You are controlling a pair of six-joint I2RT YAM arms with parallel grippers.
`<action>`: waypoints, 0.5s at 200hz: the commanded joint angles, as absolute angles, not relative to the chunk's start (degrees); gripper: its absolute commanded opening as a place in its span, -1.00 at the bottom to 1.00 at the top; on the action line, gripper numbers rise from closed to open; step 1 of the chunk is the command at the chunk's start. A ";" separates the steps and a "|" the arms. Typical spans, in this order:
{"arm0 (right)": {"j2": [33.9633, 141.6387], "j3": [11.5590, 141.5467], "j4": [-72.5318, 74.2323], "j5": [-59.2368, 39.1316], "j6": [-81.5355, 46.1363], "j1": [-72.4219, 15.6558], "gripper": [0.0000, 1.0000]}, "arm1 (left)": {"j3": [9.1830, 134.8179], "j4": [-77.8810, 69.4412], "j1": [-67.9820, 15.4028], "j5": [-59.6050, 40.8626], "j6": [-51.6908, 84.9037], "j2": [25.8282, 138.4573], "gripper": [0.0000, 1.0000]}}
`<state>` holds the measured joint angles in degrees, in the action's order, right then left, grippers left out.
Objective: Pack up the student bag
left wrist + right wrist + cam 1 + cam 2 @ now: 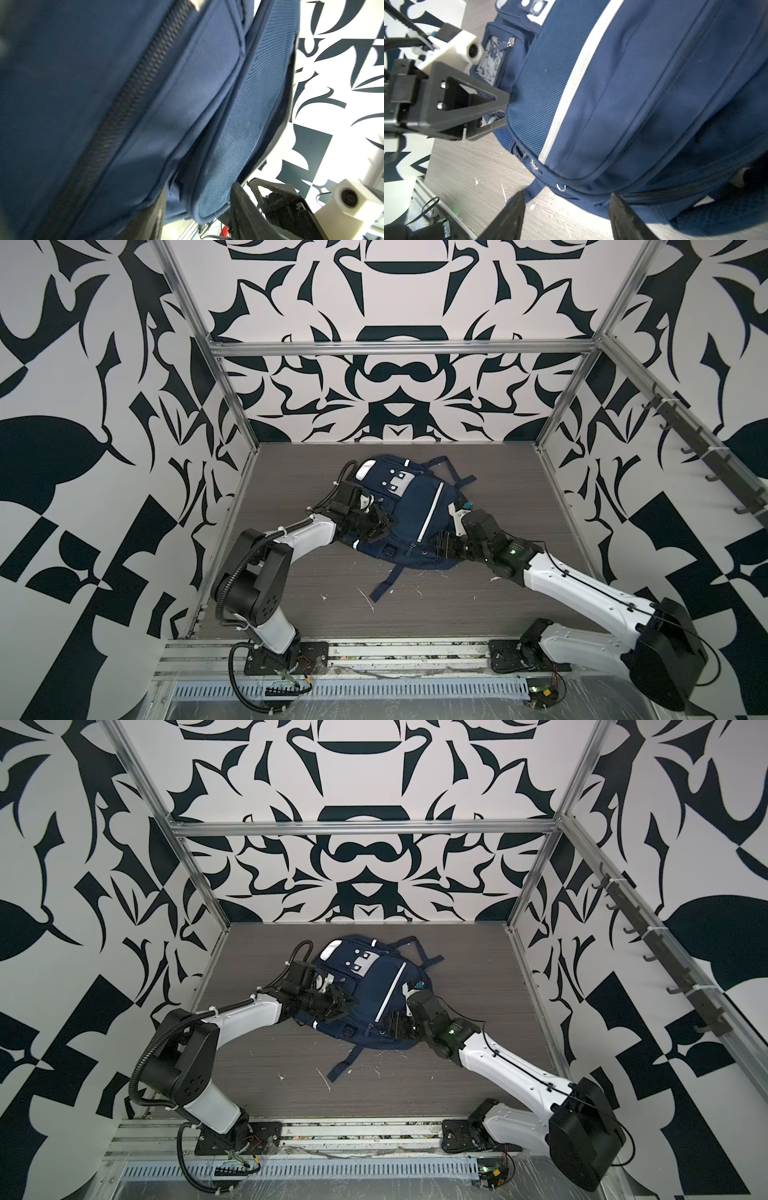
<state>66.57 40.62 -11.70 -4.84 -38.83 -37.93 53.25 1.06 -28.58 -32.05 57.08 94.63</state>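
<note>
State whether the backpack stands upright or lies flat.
Lying flat: the student bag rests on the table, its white stripe facing up.

From where I stand, no word, number or brand mark can be read. The student bag (415, 506) has a clear card window (490, 60) on a front pocket, but behind it I see only a blurred grey and white pattern (no letters come out of it, even in the close right wrist view). The walls (395, 302) carry big black shapes on white, which are ornament and not writing.
</note>
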 commanded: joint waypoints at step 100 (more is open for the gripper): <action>68.34 40.25 -8.43 -4.66 -39.87 -38.23 0.20 | 58.37 -2.00 -30.52 -31.23 56.61 97.67 -1.00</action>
<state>69.80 40.42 -9.28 -4.89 -39.51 -37.98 55.77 1.02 -30.20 -30.39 56.75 97.65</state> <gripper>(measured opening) 0.602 0.075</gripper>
